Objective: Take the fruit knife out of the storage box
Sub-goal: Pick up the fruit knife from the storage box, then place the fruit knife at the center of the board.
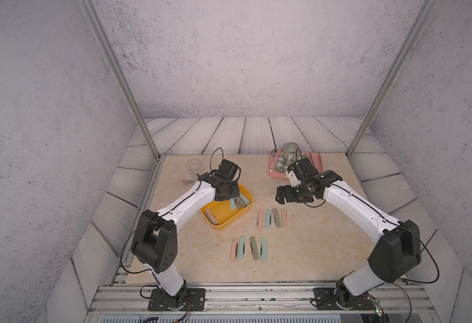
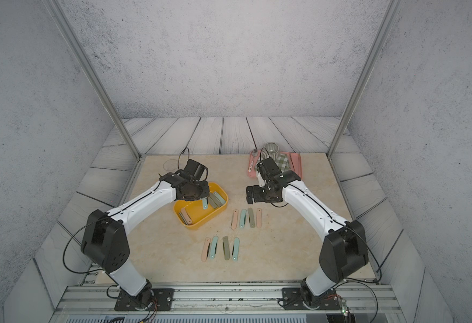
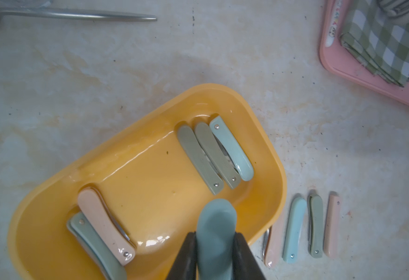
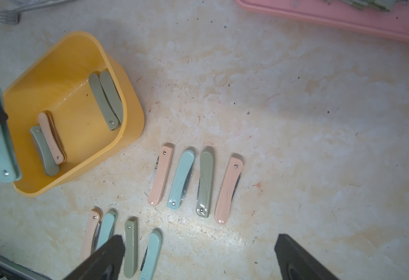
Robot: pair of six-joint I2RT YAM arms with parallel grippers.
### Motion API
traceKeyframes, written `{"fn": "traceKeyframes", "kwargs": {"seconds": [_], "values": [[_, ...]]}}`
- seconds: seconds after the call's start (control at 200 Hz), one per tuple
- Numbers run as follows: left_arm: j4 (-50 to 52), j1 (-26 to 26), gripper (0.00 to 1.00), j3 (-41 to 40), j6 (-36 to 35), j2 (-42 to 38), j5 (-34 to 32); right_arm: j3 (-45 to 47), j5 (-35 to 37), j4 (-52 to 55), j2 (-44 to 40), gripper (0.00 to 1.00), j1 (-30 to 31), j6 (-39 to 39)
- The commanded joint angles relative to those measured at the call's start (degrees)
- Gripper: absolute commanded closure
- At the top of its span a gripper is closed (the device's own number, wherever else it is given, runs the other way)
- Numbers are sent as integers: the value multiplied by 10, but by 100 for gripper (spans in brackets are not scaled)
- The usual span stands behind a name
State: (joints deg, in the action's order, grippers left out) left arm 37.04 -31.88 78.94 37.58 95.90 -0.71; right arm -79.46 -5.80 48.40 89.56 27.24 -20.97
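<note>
My left gripper is shut on a light blue folded fruit knife, which hangs just above the near-right part of the yellow-orange storage box. Both top views show the knife dangling below the left wrist over the box. Inside the box, two olive knives and a light blue one lie at one end. A pink one lies alongside a green one at the other end. My right gripper hovers open over the table to the right of the box, holding nothing.
Two rows of folded knives lie on the table right of the box, one nearer it and one closer to the front. A pink tray with a cup, checked cloth and spoon sits at the back right. A clear glass and a fork are at the back left.
</note>
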Motion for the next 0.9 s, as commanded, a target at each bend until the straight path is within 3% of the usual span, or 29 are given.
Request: {"fn": "traceKeyframes", "kwargs": {"seconds": [0.0,0.505,0.896], "values": [[24,-27,76,8,12,-22,5,-14,17,21,-12,1,1,-9],[2,-177,77,-52,104,-33,14,40,63,49,-54,1,-20,-64],[-76,-270,77,-94,205,17,8,133,32,35,-133,1,-65,-84]]}}
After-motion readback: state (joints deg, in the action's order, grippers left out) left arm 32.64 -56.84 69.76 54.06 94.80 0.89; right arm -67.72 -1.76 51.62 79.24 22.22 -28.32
